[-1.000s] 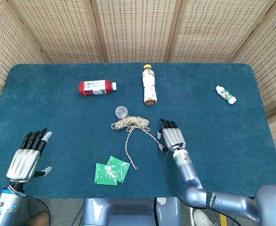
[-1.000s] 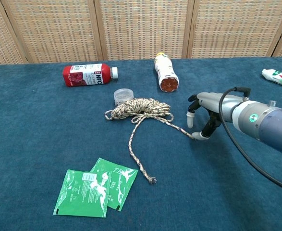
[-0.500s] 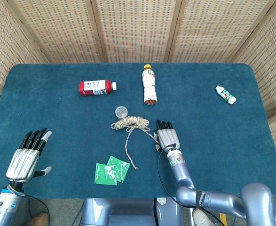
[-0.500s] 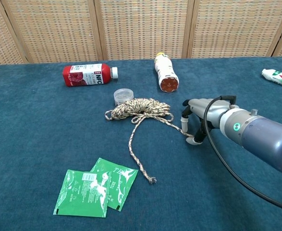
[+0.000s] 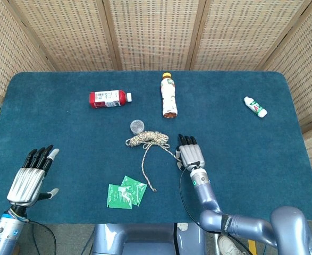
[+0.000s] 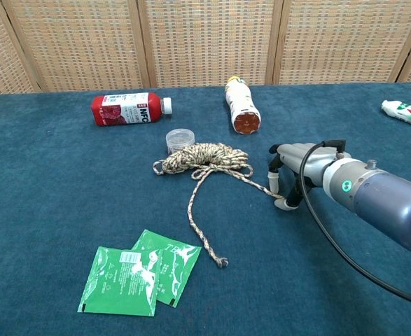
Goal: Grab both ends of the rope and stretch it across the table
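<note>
Rope (image 6: 206,159) hasn't budged on the table (image 5: 251,154): a loose coil mid-table, one tail running toward the green packets (image 6: 138,276), the other reaching right to the right hand (image 6: 289,175). That hand has barely shifted from half a second ago, fingers curled down with the tips at the rope's end; whether they actually pinch it, I cannot tell. Left hand (image 5: 31,178) stays flat near the front left edge, fingers spread, holding nothing. Rope looks braided, tan and white, speckled. Small clear jar (image 6: 178,139) sits just behind the coil.
</note>
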